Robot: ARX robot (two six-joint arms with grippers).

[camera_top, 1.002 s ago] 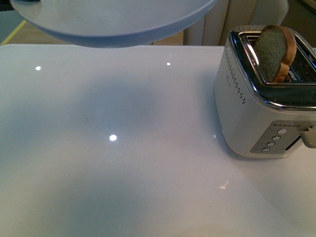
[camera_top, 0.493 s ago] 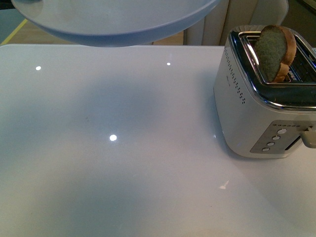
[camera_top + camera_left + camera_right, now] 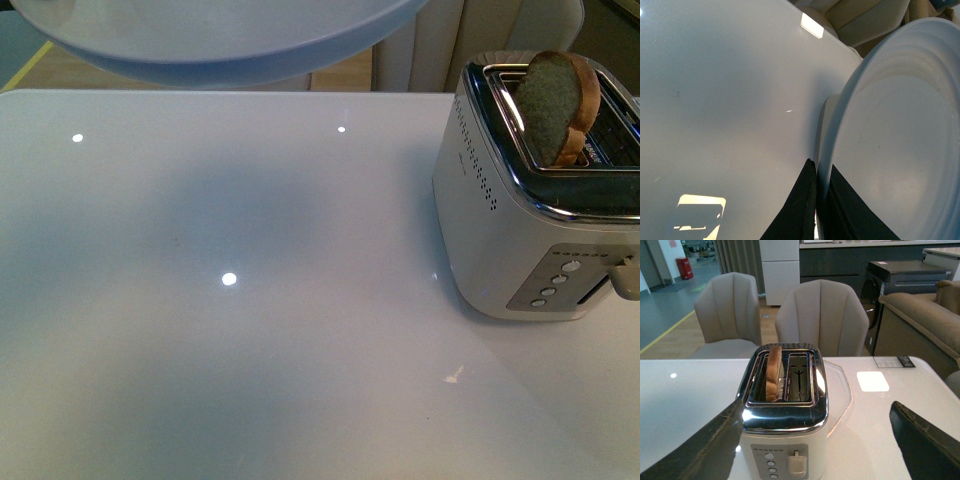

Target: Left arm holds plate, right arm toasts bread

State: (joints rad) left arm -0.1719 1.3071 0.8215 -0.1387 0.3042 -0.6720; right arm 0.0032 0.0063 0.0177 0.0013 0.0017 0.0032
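The pale blue-white plate (image 3: 220, 40) hangs high over the table's far left in the front view. In the left wrist view the plate (image 3: 890, 150) is seen at a slant, and my left gripper (image 3: 819, 185) is shut on its rim, one dark finger on each face. A slice of brown bread (image 3: 560, 105) stands upright in a slot of the silver toaster (image 3: 510, 240) at the right, its top half sticking out. From the right wrist, the bread (image 3: 773, 372) sits in the toaster's left slot. My right gripper (image 3: 815, 440) is open, its fingers spread wide on the toaster's lever side, touching nothing.
The white glossy table (image 3: 250, 330) reflects ceiling lights. The toaster's lever (image 3: 796, 462) and round buttons (image 3: 770, 465) face the right wrist camera. Beige chairs (image 3: 820, 315) stand beyond the table's far edge, a sofa (image 3: 920, 315) further right.
The plate has shifted slightly up and to the left in the front view. The bread and toaster have not moved.
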